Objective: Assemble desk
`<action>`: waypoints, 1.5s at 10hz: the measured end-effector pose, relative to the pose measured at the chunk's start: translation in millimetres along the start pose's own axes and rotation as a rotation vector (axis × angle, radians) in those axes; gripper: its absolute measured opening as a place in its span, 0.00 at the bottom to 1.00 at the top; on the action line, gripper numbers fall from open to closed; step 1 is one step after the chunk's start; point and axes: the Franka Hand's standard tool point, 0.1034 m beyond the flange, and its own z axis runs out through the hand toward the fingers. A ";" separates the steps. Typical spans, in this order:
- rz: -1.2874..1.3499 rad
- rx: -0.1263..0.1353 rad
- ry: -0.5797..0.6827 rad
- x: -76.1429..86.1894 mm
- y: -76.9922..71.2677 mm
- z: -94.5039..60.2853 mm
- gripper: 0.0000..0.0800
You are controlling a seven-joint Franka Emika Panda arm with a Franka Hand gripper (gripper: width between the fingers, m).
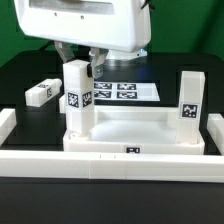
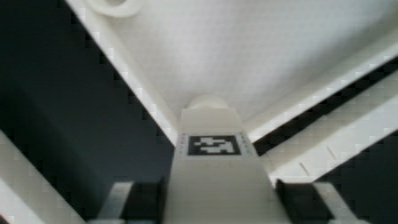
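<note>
The white tabletop (image 1: 135, 128) lies just behind the front border wall with its rim up. One white leg (image 1: 190, 100) stands upright at its corner on the exterior view's right. My gripper (image 1: 84, 68) is shut on another upright leg (image 1: 78, 97) and holds it at the tabletop's corner on the exterior view's left. In the wrist view this leg (image 2: 214, 150) with its tag runs between my fingers (image 2: 135, 200) over the tabletop (image 2: 231, 60). A third leg (image 1: 42, 92) lies loose on the table at the left. The fourth leg is partly hidden behind the held leg.
The marker board (image 1: 125, 90) lies flat behind the tabletop. The low white border wall (image 1: 100, 157) runs along the front and up both sides. The table surface is black.
</note>
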 end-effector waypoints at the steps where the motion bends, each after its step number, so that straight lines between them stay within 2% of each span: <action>1: 0.103 0.018 -0.002 -0.3 -2.1 0.2 0.36; 3: 0.296 0.077 -0.021 0.6 -5.9 0.1 0.36; 5: 0.504 0.104 -0.048 -0.1 -8.9 0.0 0.36; 8: 0.604 0.105 -0.056 -1.2 -10.8 0.4 0.36; 10: 0.478 0.099 -0.050 -1.4 -10.6 0.3 0.68; 11: 0.467 0.097 -0.053 -2.6 -12.1 0.2 0.77; 15: 0.147 0.104 -0.037 -2.8 -11.8 0.7 0.81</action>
